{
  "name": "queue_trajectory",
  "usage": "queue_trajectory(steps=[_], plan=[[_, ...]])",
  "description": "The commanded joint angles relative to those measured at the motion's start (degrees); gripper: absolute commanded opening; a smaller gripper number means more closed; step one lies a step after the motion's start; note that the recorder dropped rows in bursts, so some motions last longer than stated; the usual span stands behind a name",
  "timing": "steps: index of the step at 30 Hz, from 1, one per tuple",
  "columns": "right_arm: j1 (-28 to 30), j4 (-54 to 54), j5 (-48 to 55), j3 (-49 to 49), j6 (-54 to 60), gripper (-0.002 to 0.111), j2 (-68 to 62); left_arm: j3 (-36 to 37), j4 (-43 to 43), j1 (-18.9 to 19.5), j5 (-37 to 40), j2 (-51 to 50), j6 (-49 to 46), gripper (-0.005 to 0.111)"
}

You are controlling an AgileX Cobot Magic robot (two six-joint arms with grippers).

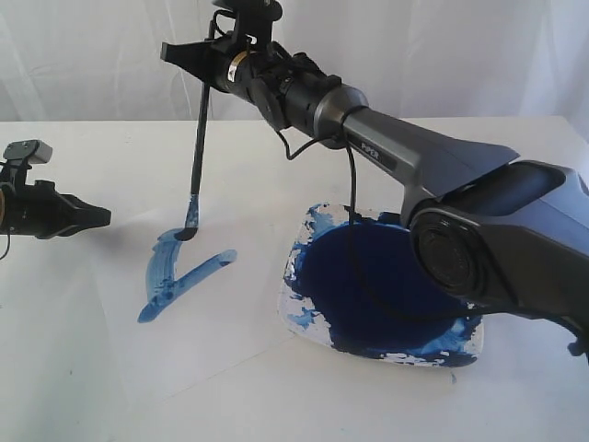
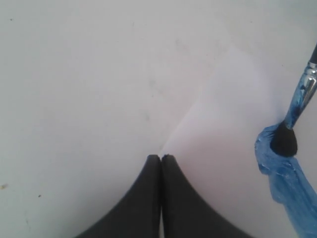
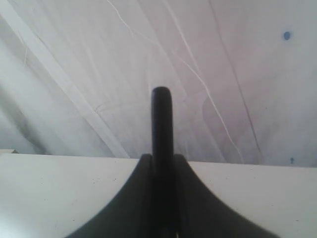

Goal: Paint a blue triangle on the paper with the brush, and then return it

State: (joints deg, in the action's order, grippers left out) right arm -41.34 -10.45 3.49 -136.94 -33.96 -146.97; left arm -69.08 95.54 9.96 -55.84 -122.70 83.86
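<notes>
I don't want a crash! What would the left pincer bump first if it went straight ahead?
Probably the edge of the paper just ahead; the brush stands aside, though depth is unclear.

One piece of writing can be read, in the exterior view: a short word in small white letters (image 1: 372,147). It is printed on the grey forearm casing of the right arm (image 1: 433,161). The word runs lengthwise along the casing, just behind the darker wrist section, and reads "PiPER", though the letters are tiny and slightly blurred. Nothing legible shows in either wrist view.
</notes>
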Motion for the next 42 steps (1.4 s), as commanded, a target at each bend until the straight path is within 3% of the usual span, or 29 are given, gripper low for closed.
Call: queue_trajectory(steps=[1, 33, 42], plan=[[0.03, -1.82, 1.57, 0.27, 2.29, 0.0, 1.19, 0.33, -0.39, 0.21, 0.07, 0.14, -0.18, 0.0], [0.03, -0.58, 19.63, 0.27, 7.69, 0.0, 5.57, 0.33, -0.39, 0.21, 0.17, 0.14, -0.18, 0.0], [0.03, 3.43, 18.09, 0.27, 11.4, 0.0, 5.57, 0.33, -0.39, 0.21, 0.17, 0.14, -0.18, 0.0]])
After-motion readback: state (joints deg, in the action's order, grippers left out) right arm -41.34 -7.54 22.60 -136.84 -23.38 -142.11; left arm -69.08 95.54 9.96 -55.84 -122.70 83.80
